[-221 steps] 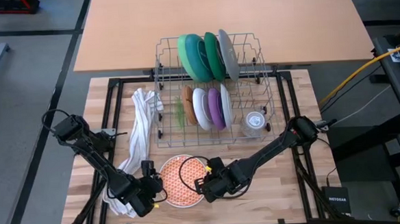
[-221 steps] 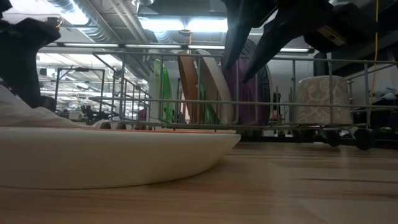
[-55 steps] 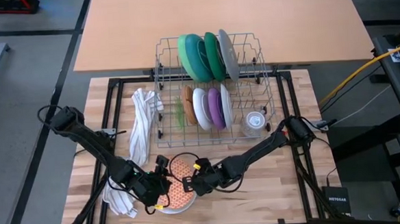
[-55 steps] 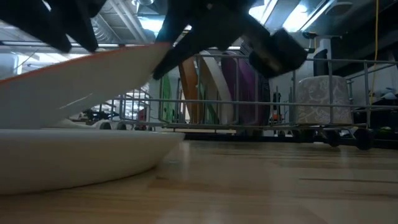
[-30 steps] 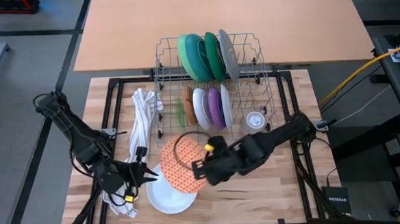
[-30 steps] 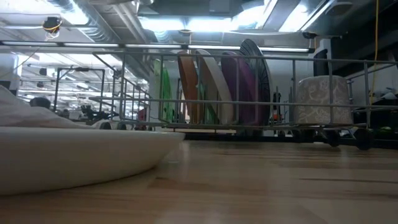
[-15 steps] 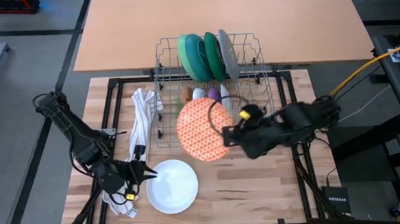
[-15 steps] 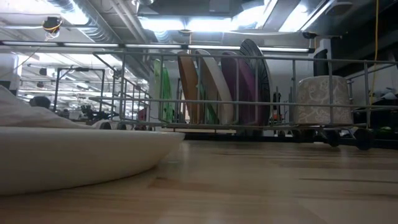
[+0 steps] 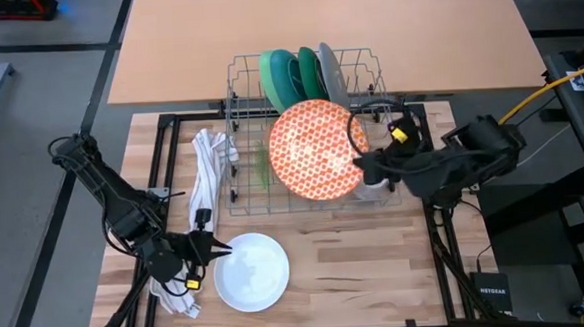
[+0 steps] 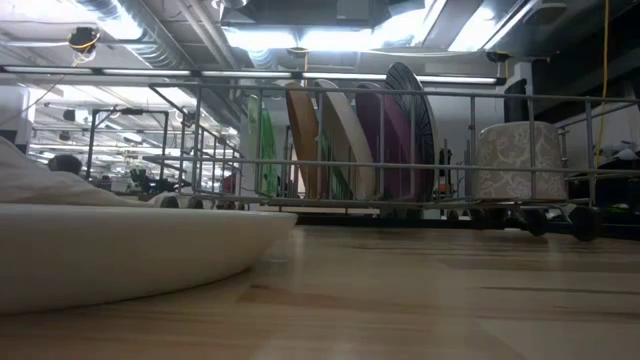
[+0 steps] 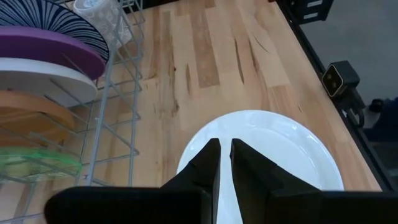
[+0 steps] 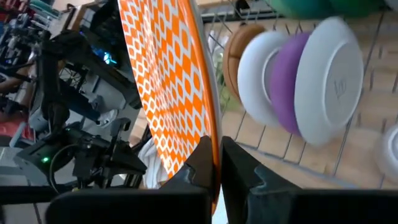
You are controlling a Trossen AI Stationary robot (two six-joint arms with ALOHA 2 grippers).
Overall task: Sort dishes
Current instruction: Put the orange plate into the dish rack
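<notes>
My right gripper (image 9: 358, 163) is shut on the orange patterned plate (image 9: 312, 150) and holds it in the air over the front row of the wire dish rack (image 9: 242, 126). In the rack, green, teal and grey dishes (image 9: 302, 71) stand on edge at the back. Orange, white and purple dishes (image 12: 286, 81) stand in the front row. A white plate (image 9: 251, 273) lies flat on the table near the front edge. My left gripper (image 9: 222, 250) hovers at that plate's left rim, its fingers (image 11: 211, 163) nearly together with nothing between them. My right gripper pinches the orange patterned plate's rim (image 12: 210, 127) between its two fingers, one on the patterned face and one on the back. The fingers come from the table's right, slanting down. The plate is lifted clear and steeply tilted, its patterned face turned up and to the left.
A white striped towel (image 9: 206, 174) lies bunched left of the rack and runs down toward my left gripper. A small glass cup (image 10: 510, 160) stands in the rack's right end. Bare wood (image 9: 377, 259) lies right of the white plate.
My right gripper has risen and gone toward the table's far right with the orange patterned plate. It carried the plate from on top of the white plate to above the rack's front row. The plate has tipped so that its face shows more fully from above.
</notes>
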